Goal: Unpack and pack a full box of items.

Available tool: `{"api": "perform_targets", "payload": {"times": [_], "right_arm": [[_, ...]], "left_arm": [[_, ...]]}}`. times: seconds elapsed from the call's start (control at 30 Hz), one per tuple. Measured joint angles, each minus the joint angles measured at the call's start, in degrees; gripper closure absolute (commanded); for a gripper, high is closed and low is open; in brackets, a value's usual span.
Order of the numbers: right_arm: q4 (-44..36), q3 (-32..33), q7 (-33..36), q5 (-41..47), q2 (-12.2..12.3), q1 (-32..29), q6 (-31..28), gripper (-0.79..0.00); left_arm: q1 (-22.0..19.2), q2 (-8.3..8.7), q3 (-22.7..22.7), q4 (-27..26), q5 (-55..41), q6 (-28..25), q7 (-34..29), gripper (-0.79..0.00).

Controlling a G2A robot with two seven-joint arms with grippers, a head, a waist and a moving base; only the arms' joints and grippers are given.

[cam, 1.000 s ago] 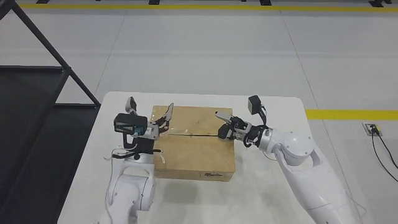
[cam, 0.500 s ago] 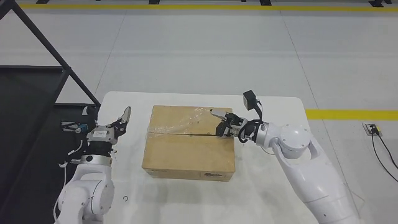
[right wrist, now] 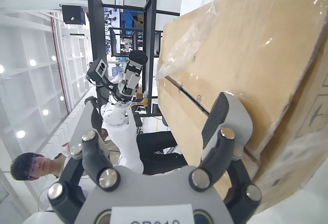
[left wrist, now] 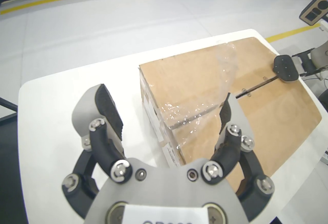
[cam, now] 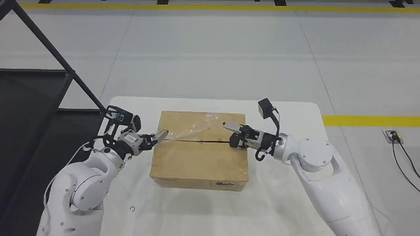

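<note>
The closed brown cardboard box (cam: 200,147) sits flat at the middle of the white table (cam: 282,190), its two top flaps meeting in a dark seam that runs along its length. A strip of clear plastic tape (cam: 193,130) is lifted off the seam over the half nearer the left arm and stands up crumpled and glossy. I judge the board stiff. If the box is full, as the task says, it is probably too heavy to lift by a flap. The tape looks thin, soft and tacky, so it is likely to tear or fold back on itself, and I would pinch it low, where it leaves the seam. The left gripper (cam: 149,137) hangs just off the box's end with jaws spread wide. The tape reaches one fingertip (left wrist: 226,104), but I cannot tell whether it clings there. The right gripper (cam: 231,136) is at the opposite end, also spread and grasping nothing, with one pad lying on the top beside the seam.
</note>
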Motion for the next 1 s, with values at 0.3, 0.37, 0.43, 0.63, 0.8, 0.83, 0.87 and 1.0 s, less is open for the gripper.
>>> {"api": "perform_targets", "payload": {"times": [0.3, 0.37, 0.43, 0.63, 0.8, 0.83, 0.87, 1.0], "right_arm": [[-0.7, -0.1, -0.8, 0.1, 0.0, -1.0, -0.4, -0.785], [-1.4, 0.0, -1.0, 0.0, 0.1, -1.9, -0.6, -0.785], [-2.2, 0.3, -0.9, 0.0, 0.3, -2.6, -0.9, -0.785], [-4.9, 0.7, -0.5, -0.4, 0.7, -4.7, -1.4, -0.785], [-5.9, 0.5, -0.4, -0.7, 0.8, -5.2, -1.3, -0.785], [-6.0, 0.4, -0.4, -0.7, 0.8, -5.2, -1.3, -0.785], [-6.0, 0.3, -0.4, -0.7, 0.8, -5.2, -1.3, -0.785], [-5.8, 0.0, -0.5, -0.5, 0.8, -5.0, -1.4, -0.785]], "left_arm": [[-5.4, 0.06, 5.0, 5.9, 9.0, 3.2, 1.7, -0.785], [-8.4, 0.03, 6.8, 8.8, 10.1, 2.8, 1.1, -0.785], [-10.7, -0.03, 8.3, 11.2, 10.9, 2.1, 1.0, -0.785], [-17.3, -0.14, 12.4, 18.1, 10.2, -3.3, -1.2, -0.785], [-21.7, -0.26, 15.3, 22.3, 9.4, -5.9, -4.7, -0.785], [-22.4, -0.28, 15.9, 23.0, 9.0, -6.4, -5.4, -0.785], [-23.3, -0.29, 16.5, 23.9, 9.0, -7.1, -6.4, -0.785], [-25.5, -0.34, 18.2, 26.3, 7.7, -9.1, -8.4, -0.785]]}}
